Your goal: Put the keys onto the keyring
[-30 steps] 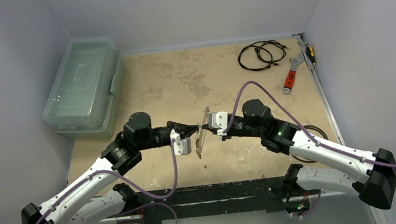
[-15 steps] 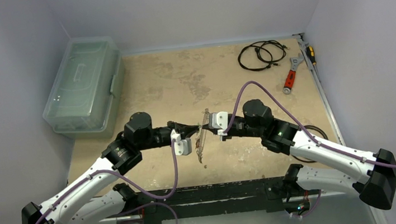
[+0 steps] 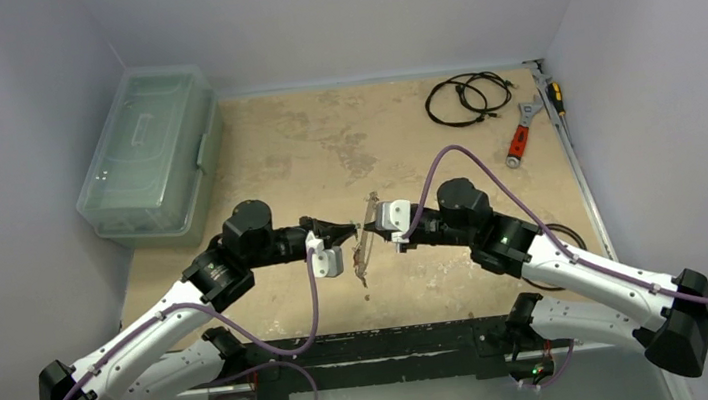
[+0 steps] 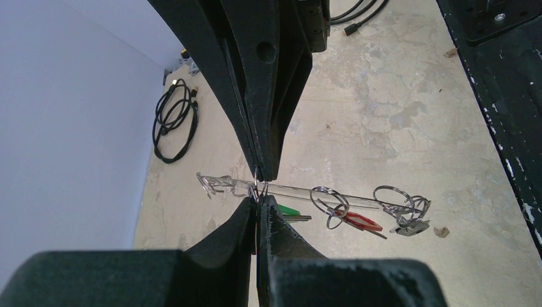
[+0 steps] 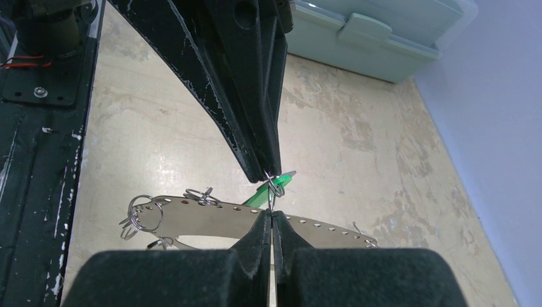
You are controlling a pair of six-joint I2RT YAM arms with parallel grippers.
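You have open table [image 3: 323, 143] beyond the keyring [image 3: 365, 244]; box [image 3: 148, 148] crowds the far left, cables [image 3: 464, 99] and wrench [image 3: 521, 138] far right.

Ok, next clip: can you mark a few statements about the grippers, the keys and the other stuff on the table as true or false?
1. The left gripper and the right gripper are both shut on the keyring. True.
2. The green key lies apart from the keyring. False: it hangs from a small ring at its rim, beside the fingers.
3. A red-handled wrench lies at the far right of the table. True.
4. The red key sits inside the clear box. False: it hangs at the keyring, and the box is shut.
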